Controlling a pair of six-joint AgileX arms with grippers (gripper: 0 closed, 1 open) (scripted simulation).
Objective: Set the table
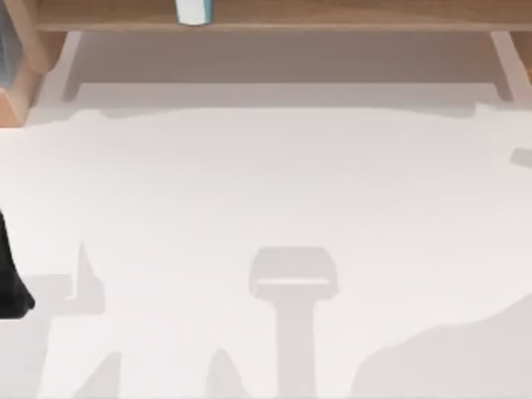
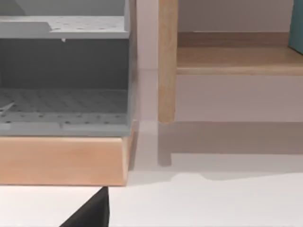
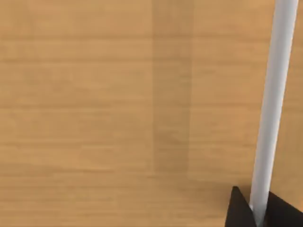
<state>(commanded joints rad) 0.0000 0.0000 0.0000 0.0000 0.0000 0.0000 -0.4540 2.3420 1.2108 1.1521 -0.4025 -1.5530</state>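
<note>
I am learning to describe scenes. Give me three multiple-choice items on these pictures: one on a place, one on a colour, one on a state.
1. In the top view, where is the wooden shelf frame?
A. In the middle of the table
B. Along the far side, at the picture's top
C. At the picture's bottom

2. What colour is the perforated rack in the left wrist view?
A. Red
B. Green
C. Grey

3. In what state is the right gripper?
A. Shut on a slim white rod
B. Wide open, empty
C. Shut on a plate

Key: 1 B, the wood spans the top edge; 2 C, its dotted panels are grey; 3 A, the rod sits between the dark fingertips. The left arm is at the table's left edge.
</note>
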